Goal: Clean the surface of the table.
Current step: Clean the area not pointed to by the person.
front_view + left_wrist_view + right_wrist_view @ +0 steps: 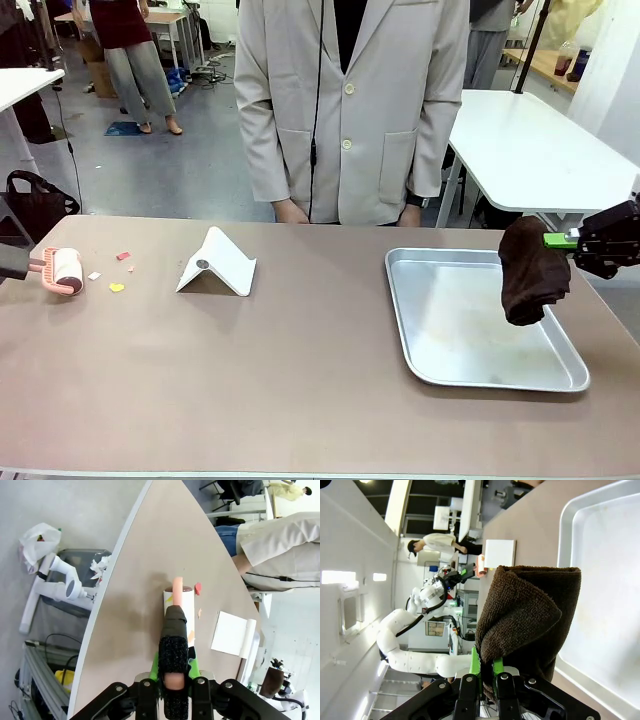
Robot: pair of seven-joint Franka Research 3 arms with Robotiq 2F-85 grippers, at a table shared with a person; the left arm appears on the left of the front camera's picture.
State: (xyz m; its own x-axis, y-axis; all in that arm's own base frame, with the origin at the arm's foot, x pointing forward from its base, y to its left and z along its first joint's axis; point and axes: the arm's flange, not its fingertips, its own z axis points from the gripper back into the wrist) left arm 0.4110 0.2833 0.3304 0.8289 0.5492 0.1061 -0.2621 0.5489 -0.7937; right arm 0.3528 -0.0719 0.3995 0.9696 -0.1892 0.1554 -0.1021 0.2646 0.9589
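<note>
The brownish table (300, 370) spans the front view. At its far left, my left gripper (22, 265) is shut on the pink handle of a lint roller (66, 270) whose drum rests on the tabletop. In the left wrist view the roller (179, 605) points away from the gripper (174, 674). Small red (123, 256), yellow (117, 287) and white (94, 275) scraps lie just right of it. At the right, my right gripper (570, 241) is shut on a dark brown cloth (533, 270) that hangs over the tray's right side. The cloth (530, 615) hangs from the gripper (486, 674).
A silver metal tray (430, 350) lies on the table's right half. A white folded stand (215, 265) sits left of centre. A person in a beige coat (350, 110) stands at the far edge, hands near the table. A white table (530, 150) stands behind on the right.
</note>
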